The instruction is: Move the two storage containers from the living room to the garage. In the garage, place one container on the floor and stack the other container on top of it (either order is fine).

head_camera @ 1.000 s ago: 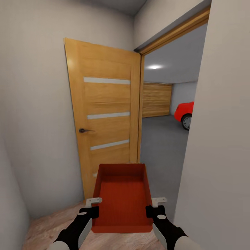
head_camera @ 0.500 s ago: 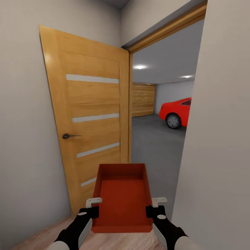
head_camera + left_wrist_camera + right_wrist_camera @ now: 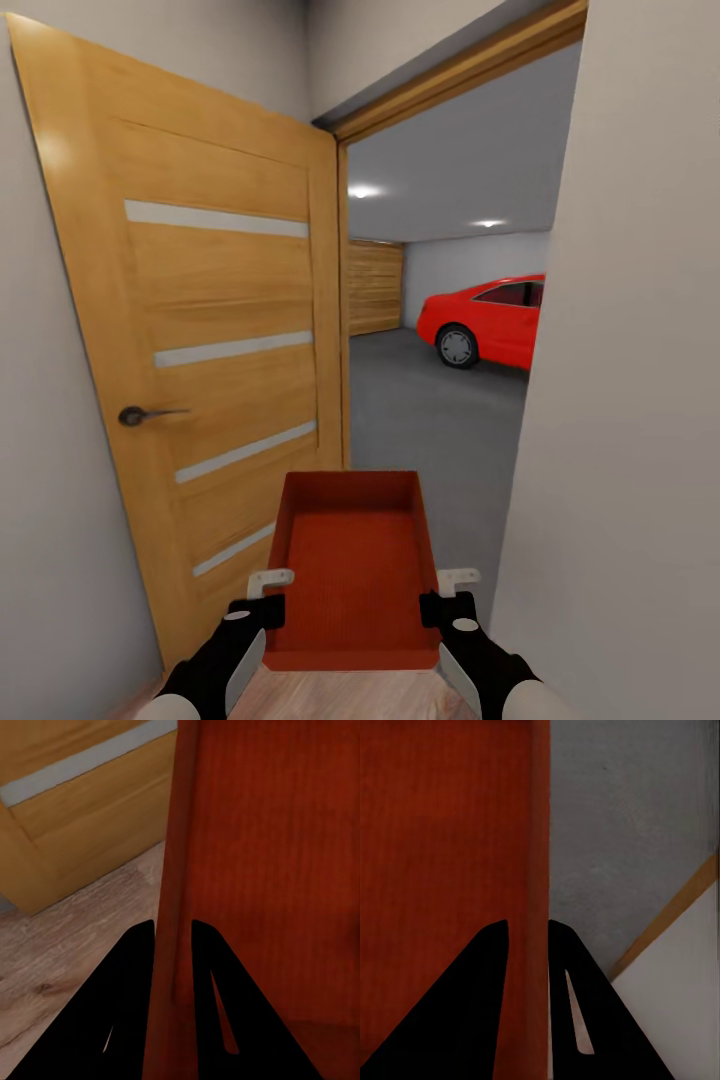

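Storage container (image 3: pixel 352 570), a shallow ribbed orange-red plastic bin, is carried before the orange wooden door (image 3: pixel 200 370), facing the grey concrete floor (image 3: pixel 430 420); left gripper (image 3: pixel 173 937) and right gripper (image 3: pixel 527 934) each pinch one side wall

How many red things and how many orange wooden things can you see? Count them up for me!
Red: 2, the storage container and the car.
Orange wood: 2, the open door and the garage door.
Total: 4.
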You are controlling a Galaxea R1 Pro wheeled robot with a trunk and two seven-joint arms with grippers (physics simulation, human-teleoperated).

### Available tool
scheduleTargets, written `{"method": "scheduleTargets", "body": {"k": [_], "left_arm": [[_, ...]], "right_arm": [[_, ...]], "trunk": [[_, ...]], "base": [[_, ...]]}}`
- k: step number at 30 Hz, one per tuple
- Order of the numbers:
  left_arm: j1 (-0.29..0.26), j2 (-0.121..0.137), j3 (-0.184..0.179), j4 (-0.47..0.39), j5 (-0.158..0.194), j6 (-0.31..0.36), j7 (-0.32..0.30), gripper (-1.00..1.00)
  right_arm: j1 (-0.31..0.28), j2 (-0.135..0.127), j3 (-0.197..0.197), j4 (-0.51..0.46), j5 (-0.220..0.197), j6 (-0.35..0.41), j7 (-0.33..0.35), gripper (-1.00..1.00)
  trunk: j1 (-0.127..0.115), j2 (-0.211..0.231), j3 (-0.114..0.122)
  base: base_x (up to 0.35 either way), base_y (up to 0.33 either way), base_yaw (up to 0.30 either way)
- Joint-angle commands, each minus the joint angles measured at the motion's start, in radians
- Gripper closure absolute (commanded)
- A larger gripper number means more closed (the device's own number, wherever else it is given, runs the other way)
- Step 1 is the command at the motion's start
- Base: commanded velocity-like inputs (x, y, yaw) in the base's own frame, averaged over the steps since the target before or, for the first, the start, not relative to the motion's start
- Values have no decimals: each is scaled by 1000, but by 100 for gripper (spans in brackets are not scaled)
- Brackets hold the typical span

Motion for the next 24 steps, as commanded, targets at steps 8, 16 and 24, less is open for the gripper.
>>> {"method": "scheduleTargets", "body": {"k": [8, 16, 24], "left_arm": [[1, 0, 18, -3, 65, 8, 3, 100], [1, 0, 18, -2, 65, 8, 4, 100], [1, 0, 18, -2, 65, 8, 3, 100]], "right_arm": [[-2, 1, -31, -2, 5, -55, -11, 100], [-2, 1, -31, -2, 4, -55, -11, 100], [-2, 1, -30, -2, 5, -54, -11, 100]], "trunk": [[1, -1, -1], [1, -1, -1], [1, -1, -1]], "base": [[96, 71, -286], [15, 13, -287], [219, 194, -276]]}}
